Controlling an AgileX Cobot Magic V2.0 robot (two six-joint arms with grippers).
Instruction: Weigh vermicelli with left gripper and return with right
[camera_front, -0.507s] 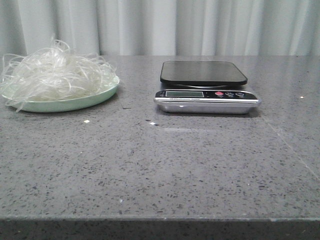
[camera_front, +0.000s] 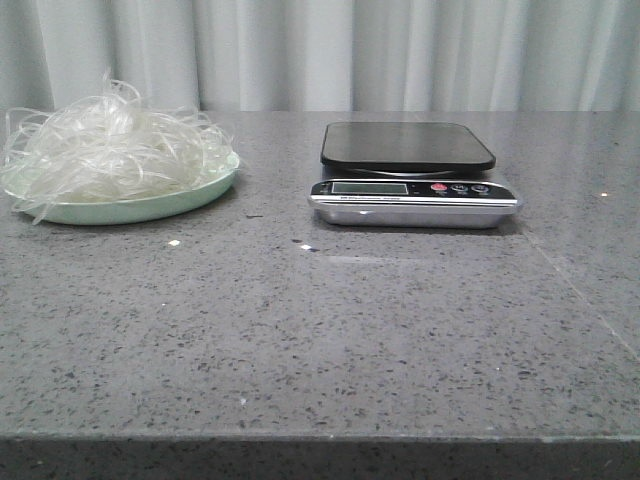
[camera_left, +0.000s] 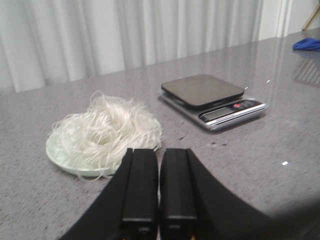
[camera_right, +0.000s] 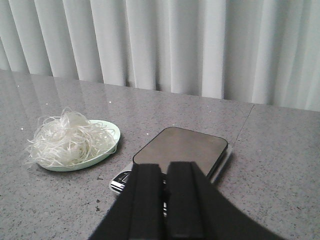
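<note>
Loosely heaped vermicelli (camera_front: 112, 145), translucent white loops, left gripper (camera_left: 159, 187) clenched, right gripper (camera_right: 164, 195) clenched

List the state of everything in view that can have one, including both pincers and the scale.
Fluffy whitish translucent vermicelli: heaped on the plate, not yet weighed.
Pale green round plate: flat on the table, full.
Black-topped silver kitchen scale: platform bare; display too small to read.
Left pincer: shut, holding nothing.
Right pincer: shut, holding nothing.
</note>
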